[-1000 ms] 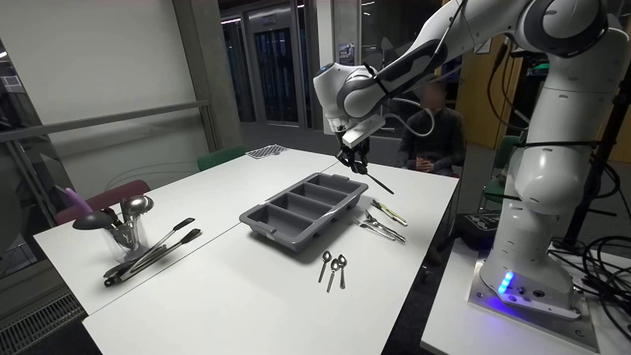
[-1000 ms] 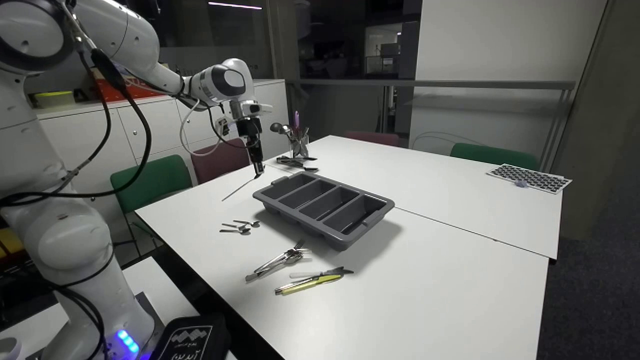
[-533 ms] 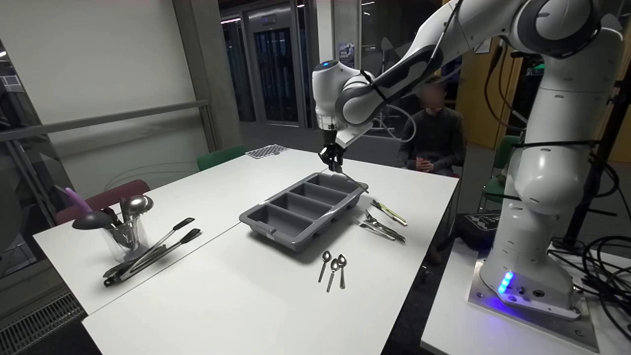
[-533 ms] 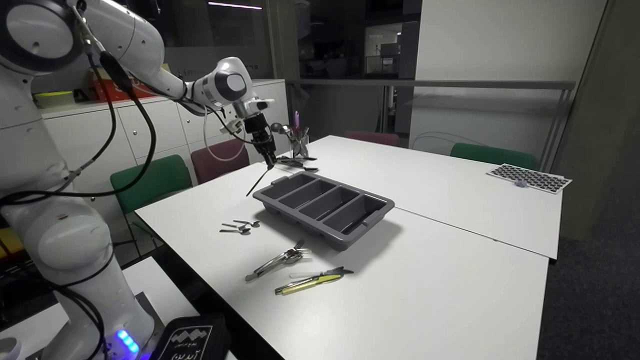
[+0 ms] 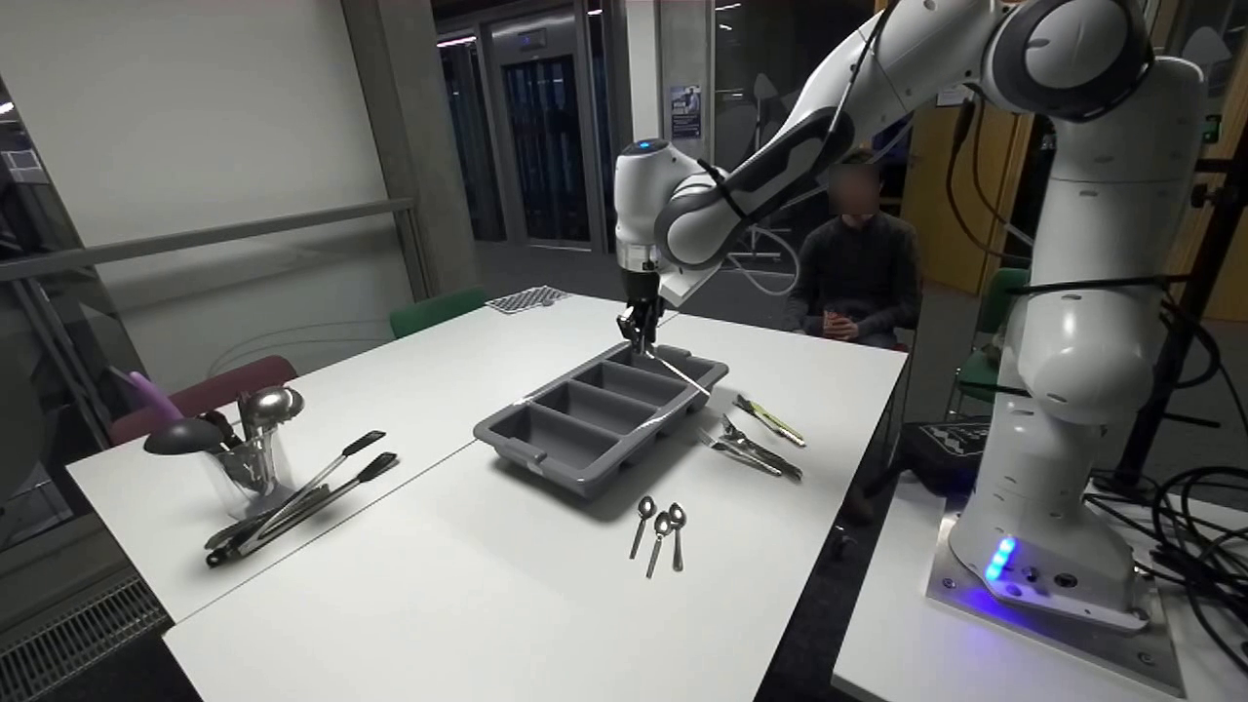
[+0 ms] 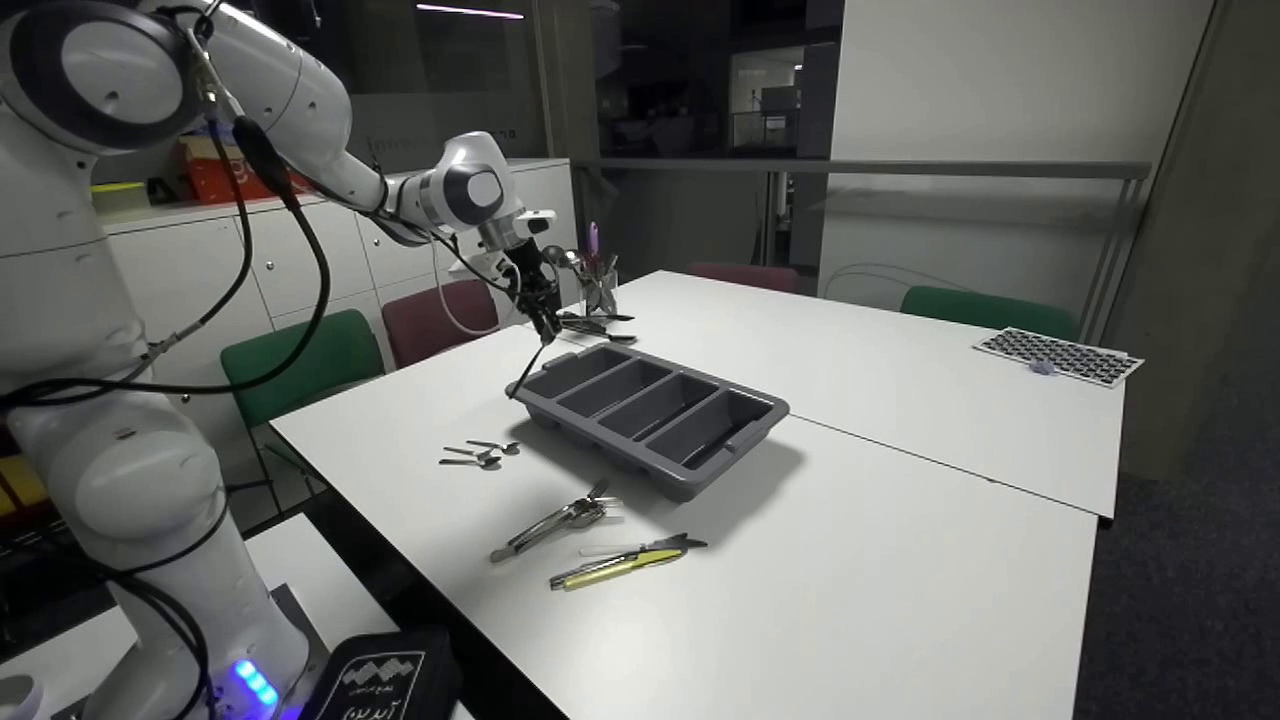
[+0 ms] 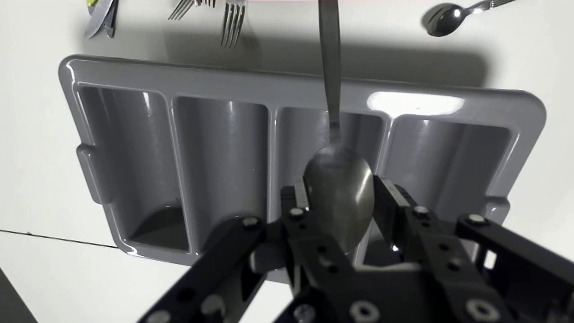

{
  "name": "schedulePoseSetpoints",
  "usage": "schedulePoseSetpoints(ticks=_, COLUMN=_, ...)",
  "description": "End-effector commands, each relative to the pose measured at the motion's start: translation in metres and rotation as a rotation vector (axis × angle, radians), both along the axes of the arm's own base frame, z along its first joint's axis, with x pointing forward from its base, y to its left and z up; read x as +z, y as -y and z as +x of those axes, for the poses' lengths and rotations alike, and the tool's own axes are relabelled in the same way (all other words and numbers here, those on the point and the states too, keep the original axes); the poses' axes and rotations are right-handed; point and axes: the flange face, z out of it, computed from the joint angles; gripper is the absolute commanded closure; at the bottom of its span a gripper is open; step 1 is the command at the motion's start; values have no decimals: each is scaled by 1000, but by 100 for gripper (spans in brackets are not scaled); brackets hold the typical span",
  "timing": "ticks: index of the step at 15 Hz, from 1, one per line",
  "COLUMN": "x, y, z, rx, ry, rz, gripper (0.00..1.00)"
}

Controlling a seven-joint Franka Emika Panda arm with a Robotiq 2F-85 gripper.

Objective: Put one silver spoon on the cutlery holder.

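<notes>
My gripper [image 7: 338,195] is shut on the bowl of a large silver spoon [image 7: 332,67], one finger on each side of the bowl. The spoon's handle points away from the fingers. The dark grey cutlery holder [image 7: 202,80] lies below, with bare compartments side by side. In the wrist view the spoon lies across the third compartment from the left and its handle crosses the long rim. In both exterior views the gripper [image 5: 639,341] [image 6: 547,337] is above one end of the holder [image 5: 585,478] [image 6: 600,435], and the spoon's handle [image 5: 682,375] [image 6: 526,372] slants down.
Several teaspoons [image 5: 641,526] [image 6: 470,461], forks [image 5: 746,453] [image 6: 545,525] and knives [image 5: 772,421] [image 6: 625,568] lie beside the holder. A clear cup of utensils [image 5: 249,468] and tongs [image 5: 302,507] stand and lie beyond it. A person [image 5: 858,258] sits behind the table.
My gripper has moved over the holder with the spoon held, leftward in an exterior view, then sunk a little. The spoon's handle has swung over the holder's rim. The holder has not moved.
</notes>
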Motion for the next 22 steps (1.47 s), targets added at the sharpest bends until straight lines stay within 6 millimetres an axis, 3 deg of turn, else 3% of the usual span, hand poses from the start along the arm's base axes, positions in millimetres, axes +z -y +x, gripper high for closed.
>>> schedulePoseSetpoints(ticks=1, x=-2, y=7, z=4, rx=54, ry=0, rz=29, gripper=84)
schedulePoseSetpoints(ticks=8, x=-9, y=4, z=6, rx=128, ry=-42, rz=45, gripper=84)
schedulePoseSetpoints(ticks=9, x=-12, y=2, z=2, rx=88, ry=-49, rz=25, gripper=59)
schedulePoseSetpoints(ticks=16, x=-12, y=2, z=2, rx=104, ry=-54, rz=31, gripper=59)
schedulePoseSetpoints(ticks=17, x=-10, y=1, z=4, rx=93, ry=-64, rz=29, gripper=84)
schedulePoseSetpoints(ticks=22, x=22, y=17, z=23, rx=47, ry=-112, rz=20, gripper=84)
